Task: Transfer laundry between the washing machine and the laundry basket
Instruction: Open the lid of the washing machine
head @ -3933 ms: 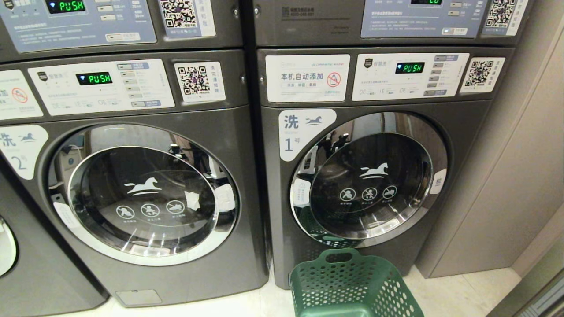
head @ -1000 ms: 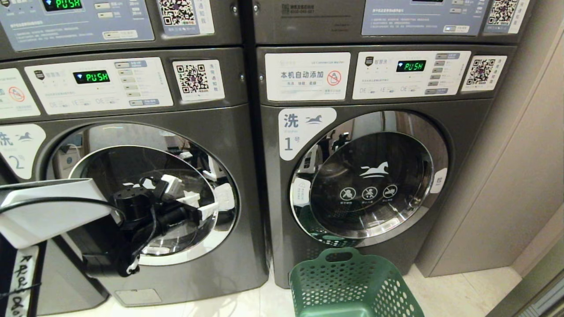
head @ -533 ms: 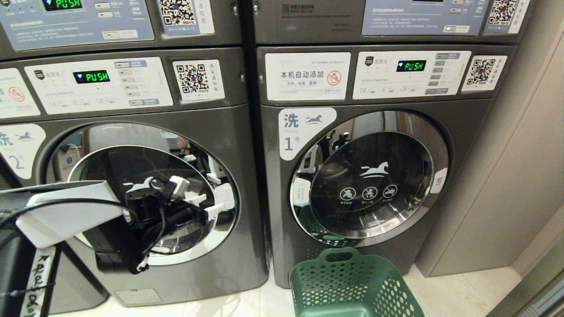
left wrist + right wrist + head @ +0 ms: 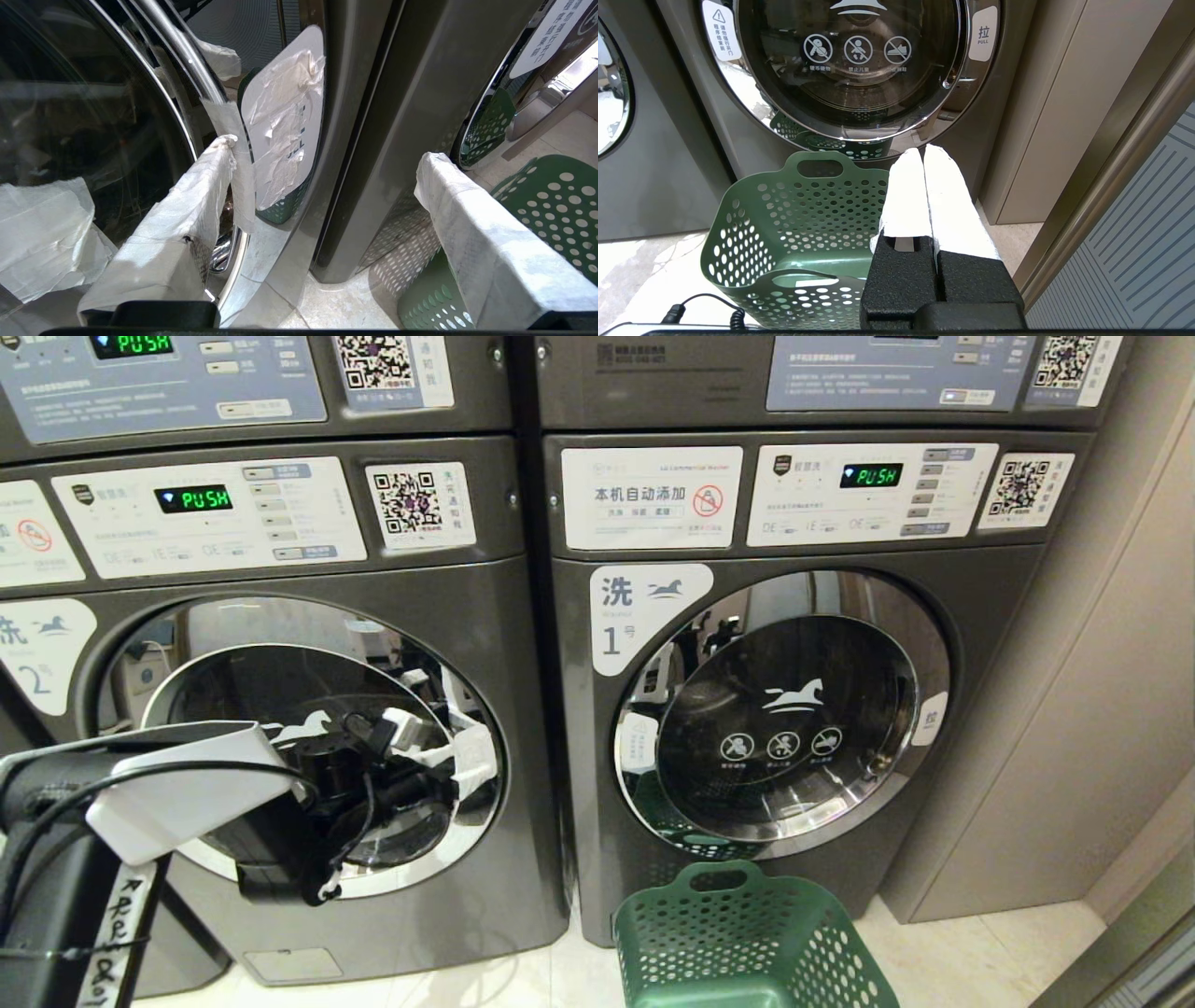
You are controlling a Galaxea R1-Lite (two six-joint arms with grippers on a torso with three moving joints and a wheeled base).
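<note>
The washing machine (image 4: 448,588) labelled 2 stands at the left with its chrome-rimmed round door closed. My left gripper (image 4: 439,742) hangs open in front of the door's right rim. In the left wrist view its white-wrapped fingers (image 4: 187,210) straddle that rim, with a taped white tag (image 4: 285,130) just beyond them and nothing held in the left gripper (image 4: 327,149). The green laundry basket (image 4: 747,943) stands on the floor before machine 1 and looks empty (image 4: 798,219). My right gripper (image 4: 923,151) is shut, parked beside the basket. The laundry is out of view.
Machine 1 (image 4: 784,709) stands to the right with its door closed. A beige wall panel (image 4: 1074,709) closes off the right side. Pale floor tiles (image 4: 980,952) lie around the basket. More machines (image 4: 653,383) are stacked above.
My left arm came into view and has slid rightward across door 2, its open gripper now at the door's right rim. The basket and the right gripper have not moved.
</note>
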